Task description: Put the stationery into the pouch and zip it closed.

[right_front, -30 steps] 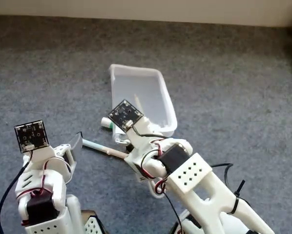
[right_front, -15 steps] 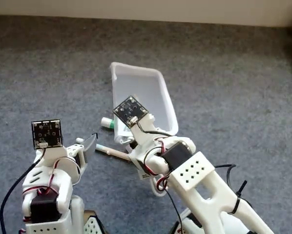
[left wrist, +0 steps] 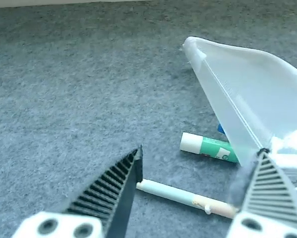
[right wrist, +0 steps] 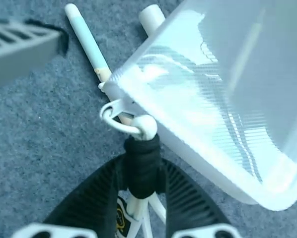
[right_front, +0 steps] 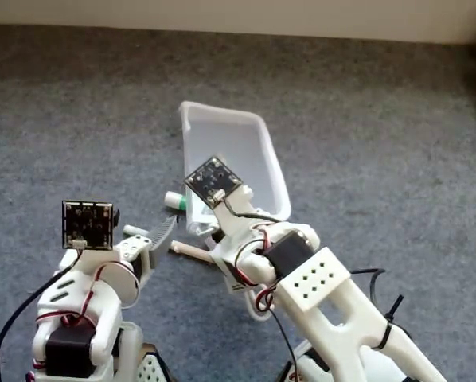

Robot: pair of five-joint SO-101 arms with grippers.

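Your left claw [left wrist: 200, 153] — wide open, empty, nearer arm to the pen [left wrist: 183, 196]; pen flat on the carpet just ahead, long axis running tip to tip, so you likely need a wrist turn. Your right claw [right wrist: 141, 173] — pinched on the pouch [left wrist: 253, 94] zip tab [right wrist: 142, 154]
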